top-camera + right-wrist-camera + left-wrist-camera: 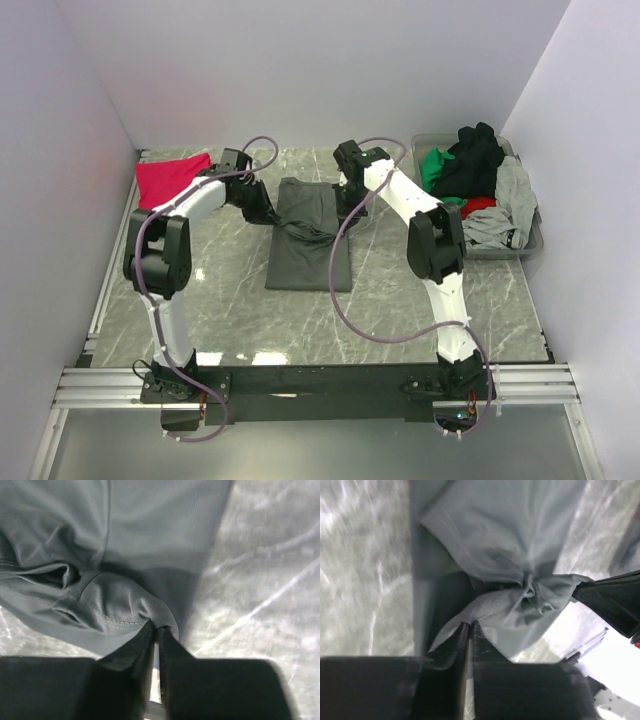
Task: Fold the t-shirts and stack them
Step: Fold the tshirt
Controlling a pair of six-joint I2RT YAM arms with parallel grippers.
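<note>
A dark charcoal-grey t-shirt (308, 250) lies folded into a long strip at the middle of the table. My left gripper (270, 216) is shut on its left edge; the left wrist view shows the cloth (520, 605) bunched at the closed fingertips (470, 626). My right gripper (348, 206) is shut on its right edge; the right wrist view shows the fabric (120, 600) pinched and lifted at the fingertips (156, 628). A magenta-red t-shirt (168, 178) lies folded at the back left corner.
A clear plastic tub (530, 240) at the back right holds black (475, 155), green (437, 170), red and light grey (512, 200) shirts. White walls close in the table on three sides. Cables loop over both arms.
</note>
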